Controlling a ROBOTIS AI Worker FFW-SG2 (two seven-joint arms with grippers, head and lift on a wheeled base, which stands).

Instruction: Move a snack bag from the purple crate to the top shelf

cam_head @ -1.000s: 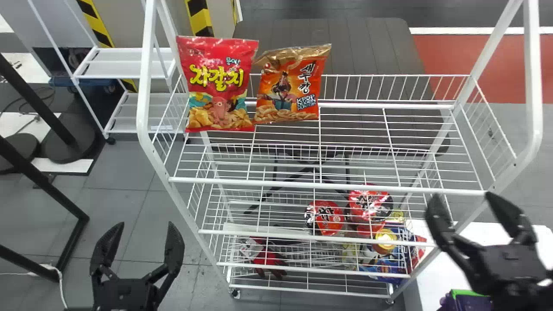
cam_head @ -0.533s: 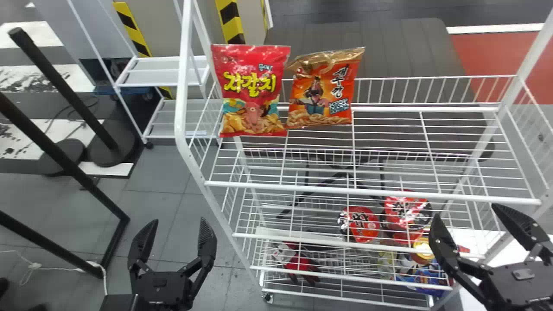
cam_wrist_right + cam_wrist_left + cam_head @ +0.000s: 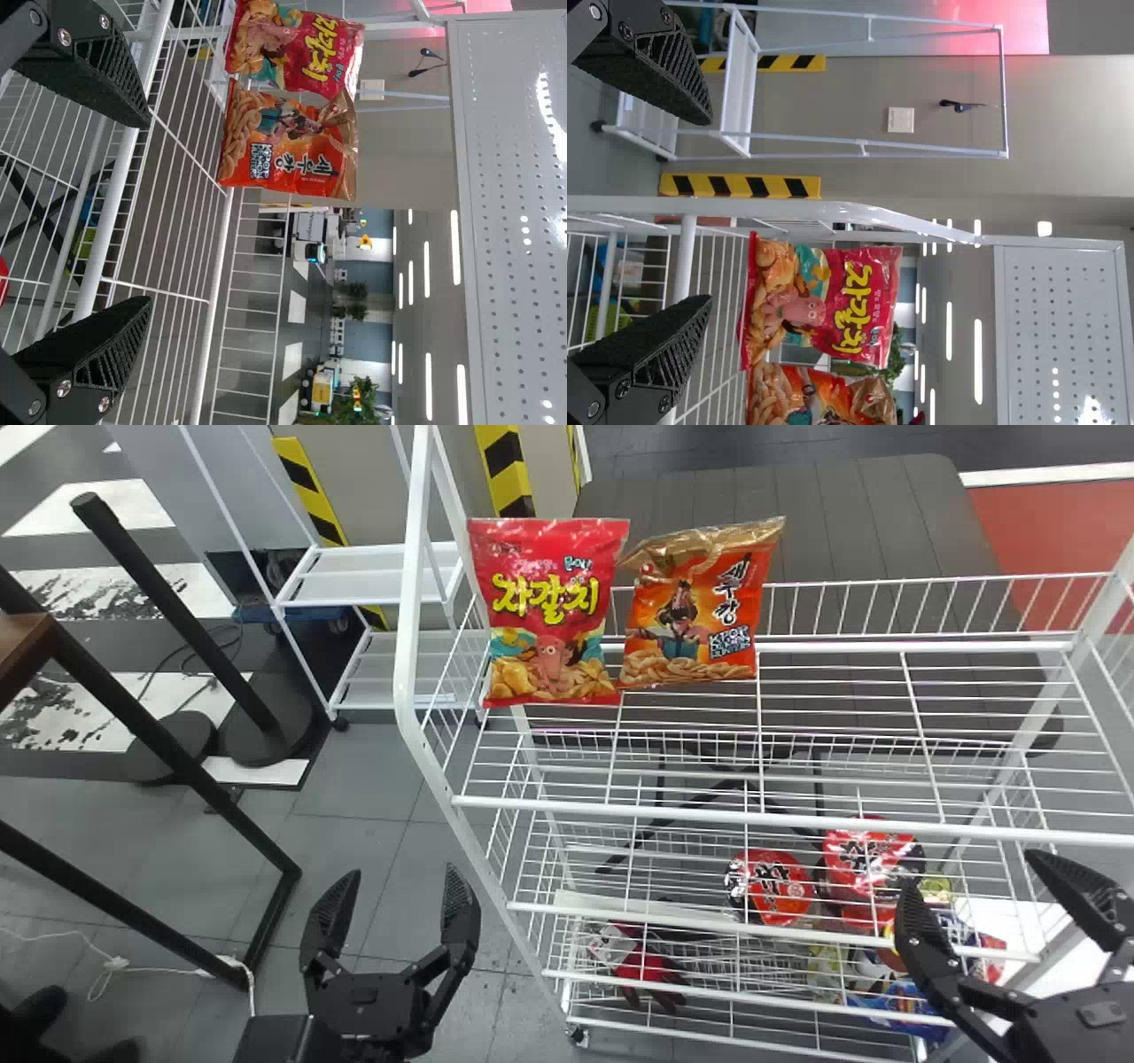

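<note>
Two snack bags stand side by side at the left end of the white wire top shelf [image 3: 797, 815]: a red bag [image 3: 549, 613] and, right of it, an orange bag [image 3: 695, 607] with a gold top. My left gripper [image 3: 390, 921] is open over the floor, left of the rack. Open as well, my right gripper [image 3: 983, 895] is in front of the rack's right part. The left wrist view has the left gripper [image 3: 700, 212] with the red bag [image 3: 824, 305] beyond; the right wrist view has the right gripper [image 3: 142, 212] and the orange bag [image 3: 288, 146].
Lower rack levels hold red noodle cups [image 3: 769, 886], a red plush item [image 3: 638, 965] and blue packages [image 3: 904, 1001]. A white surface [image 3: 1019, 921] lies behind my right gripper. Black metal frame bars [image 3: 151, 735] and a second white shelf [image 3: 372, 576] are at the left.
The rack, bags and both grippers have shifted right in the head view. The purple crate's corner at the lower right has gone out of view. Both grippers stay open and empty.
</note>
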